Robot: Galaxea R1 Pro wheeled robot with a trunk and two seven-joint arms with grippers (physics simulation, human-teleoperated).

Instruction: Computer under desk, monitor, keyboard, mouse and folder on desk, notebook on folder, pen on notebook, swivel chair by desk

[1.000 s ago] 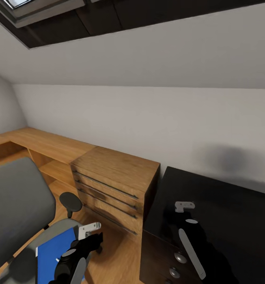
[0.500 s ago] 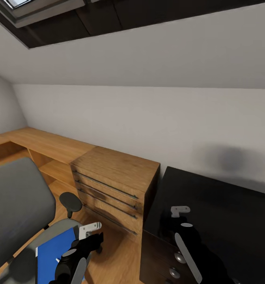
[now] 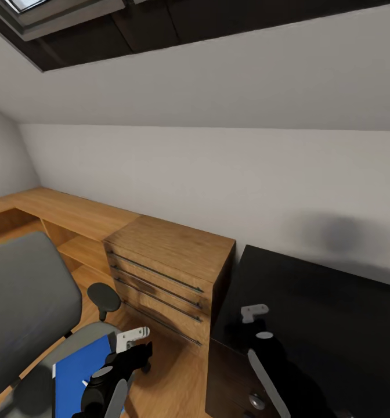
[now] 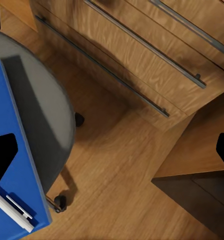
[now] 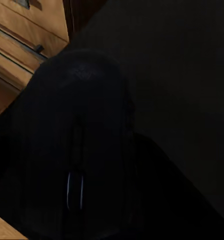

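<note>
- Mouse [image 5: 77, 150]: the right wrist view looks down on a rounded black body with a faint wheel line, very close to the camera and over the glossy black top of the desk [image 3: 334, 302]. I take that shape to be the mouse, though black on black makes its edges hard to read.
- The right gripper [image 3: 252, 313] hangs over the near corner of the desk, just beside the oak cabinet [image 3: 166, 261]. Its fingers are lost in the dark, so I cannot tell how far apart they are or whether they clamp the mouse. It sits close enough to suggest a hold.
- The step in hand looks like setting the mouse on the desk. To do it well, lower it straight down until the underside is flat on the top, and only then spread the fingers (a release from height could send so small a thing sliding).
- Keep it well in from the desk's edge. The corner is close, and a slip would send it towards the floor by the drawers.
- Neither keyboard nor monitor appears in these views, so whether this spot is beside them cannot be checked here. The head may need to turn first.
- The left gripper [image 3: 130, 341] is spread wide and empty, poised above the floor to the right of the folder [image 4: 17, 125], which lies on the seat of the swivel chair [image 3: 26, 302] with the white pen [image 4: 12, 212] resting on it.
</note>
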